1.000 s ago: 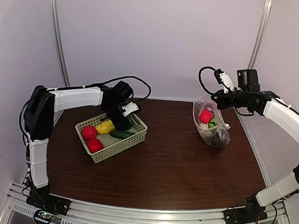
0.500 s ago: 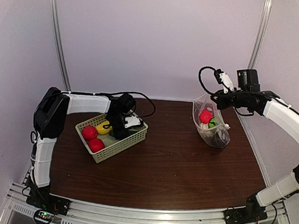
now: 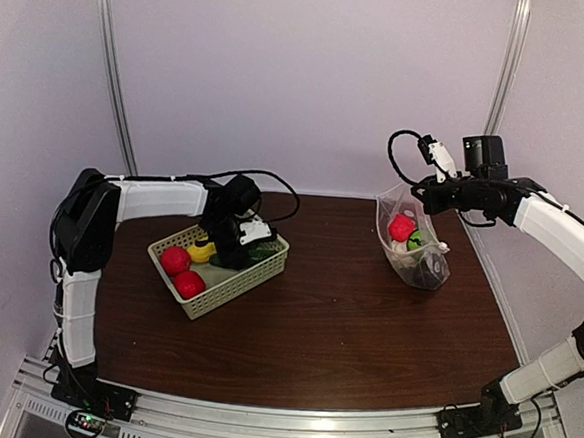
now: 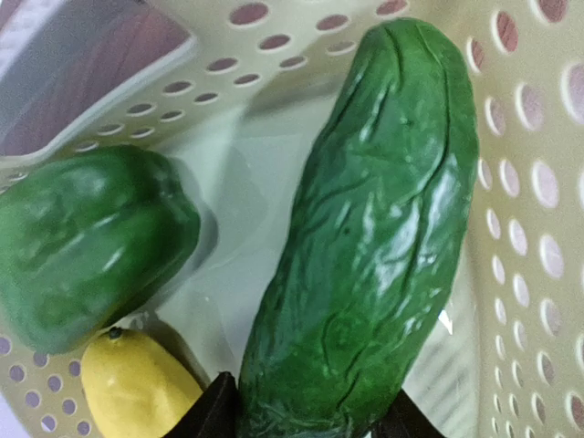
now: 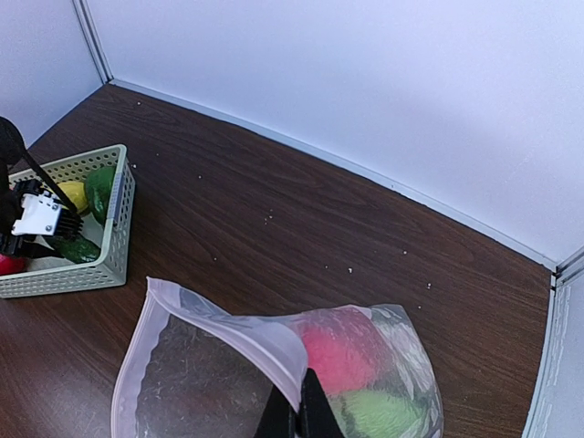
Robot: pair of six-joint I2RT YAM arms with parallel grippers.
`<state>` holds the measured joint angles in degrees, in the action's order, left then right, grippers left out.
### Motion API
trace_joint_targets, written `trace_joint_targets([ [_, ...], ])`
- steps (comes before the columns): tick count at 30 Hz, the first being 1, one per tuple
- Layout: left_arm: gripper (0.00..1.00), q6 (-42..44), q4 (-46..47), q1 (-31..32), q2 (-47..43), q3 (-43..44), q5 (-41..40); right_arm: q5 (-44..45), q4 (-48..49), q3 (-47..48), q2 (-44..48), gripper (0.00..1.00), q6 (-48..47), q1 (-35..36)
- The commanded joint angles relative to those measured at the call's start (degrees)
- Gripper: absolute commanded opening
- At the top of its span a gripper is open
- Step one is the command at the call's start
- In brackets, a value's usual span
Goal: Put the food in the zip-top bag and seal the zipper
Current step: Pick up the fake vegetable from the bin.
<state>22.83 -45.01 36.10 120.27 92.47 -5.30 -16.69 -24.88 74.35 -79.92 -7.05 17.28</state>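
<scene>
From above, my left gripper (image 3: 232, 243) is down in the basket (image 3: 198, 308), left of middle. My right gripper (image 3: 421, 195) holds the zip-top bag (image 3: 410, 249), upper right. Left wrist: my fingers (image 4: 217, 412) squeeze the cucumber (image 4: 365, 237) at its bottom end. Right wrist: my fingers (image 5: 310, 415) pinch the bag's rim, bottom middle.

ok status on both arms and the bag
Left gripper shut on cucumber, low in the basket. Right gripper pinching zip-top bag rim, mouth open, unsealed. Red fruit already bagged. Nothing blocking basket to bag.
</scene>
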Motion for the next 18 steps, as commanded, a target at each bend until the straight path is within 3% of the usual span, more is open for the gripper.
trace_joint_targets([
  [1,0.24,-3.1,-0.2,-0.2,-6.5,-0.2,-1.8,-0.4,0.3,0.5,0.5,0.0,0.9,-0.2],
  [10,0.23,-6.2,-2.9,-0.2,-13.0,2.6,-2.6,-0.8,-0.5,1.4,0.1,0.0,1.0,-0.1],
  [13,0.25,-9.9,-2.8,-0.2,-15.9,4.4,4.6,-0.6,-0.5,1.2,0.5,0.0,1.0,-0.1],
  [15,0.26,-14.6,-1.6,0.1,-17.0,5.8,13.6,-0.5,-0.2,0.9,0.7,0.0,0.9,-0.1],
  [18,0.27,-24.5,6.6,0.9,-20.4,3.1,23.1,-0.2,-0.3,0.9,0.6,0.0,0.9,-0.2],
])
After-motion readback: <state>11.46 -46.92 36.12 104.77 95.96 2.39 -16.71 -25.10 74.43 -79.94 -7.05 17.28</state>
